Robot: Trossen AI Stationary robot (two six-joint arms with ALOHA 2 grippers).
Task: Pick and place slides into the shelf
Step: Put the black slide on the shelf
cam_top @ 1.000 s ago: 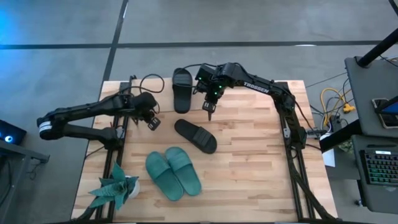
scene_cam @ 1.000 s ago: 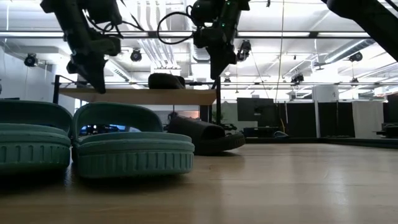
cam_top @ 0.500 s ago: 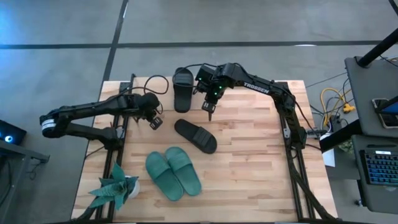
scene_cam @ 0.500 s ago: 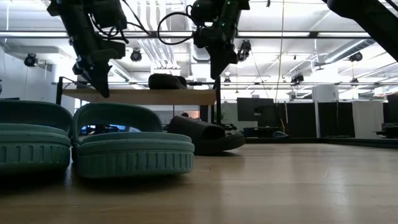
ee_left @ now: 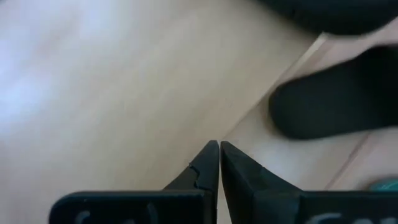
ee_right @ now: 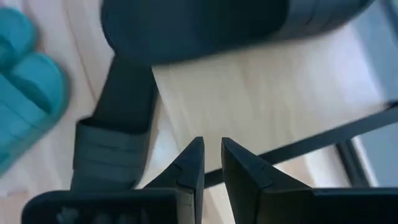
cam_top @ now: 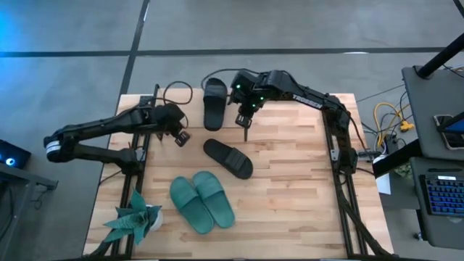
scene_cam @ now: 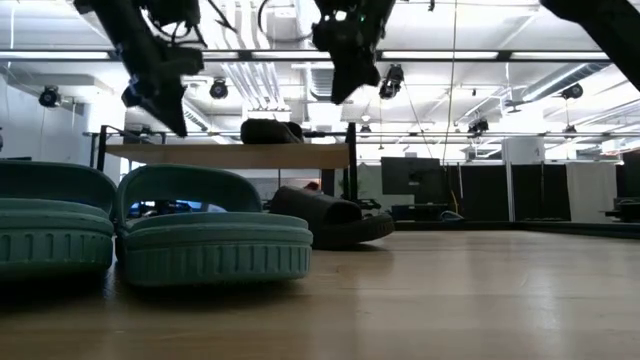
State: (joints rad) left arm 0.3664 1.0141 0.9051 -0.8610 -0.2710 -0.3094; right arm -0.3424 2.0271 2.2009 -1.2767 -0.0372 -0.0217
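Note:
One black slide (cam_top: 214, 104) (scene_cam: 268, 130) lies sole down on the shelf's top board (scene_cam: 225, 155) at the table's far edge. The other black slide (cam_top: 228, 158) (scene_cam: 330, 220) lies on the table in front of it. The teal pair (cam_top: 201, 201) (scene_cam: 150, 235) rests side by side nearer the front. My right gripper (cam_top: 244, 122) (ee_right: 212, 142) hangs in the air just right of the shelved slide, with a narrow gap between its fingers and nothing in it. My left gripper (cam_top: 181, 138) (ee_left: 219, 144) hangs shut and empty to the left, above the table.
A small green plant (cam_top: 134, 221) stands at the table's near left corner. A loose black cable (cam_top: 174, 94) loops at the far edge, left of the shelved slide. Bare wood spans the table's right half (cam_top: 297, 181).
My right gripper has risen away from the shelf and drifted slightly toward the far edge, tipping a little. My left gripper has lifted a bit and tipped too. The shelved slide has shifted slightly to the right; the other slides have stayed where they were.

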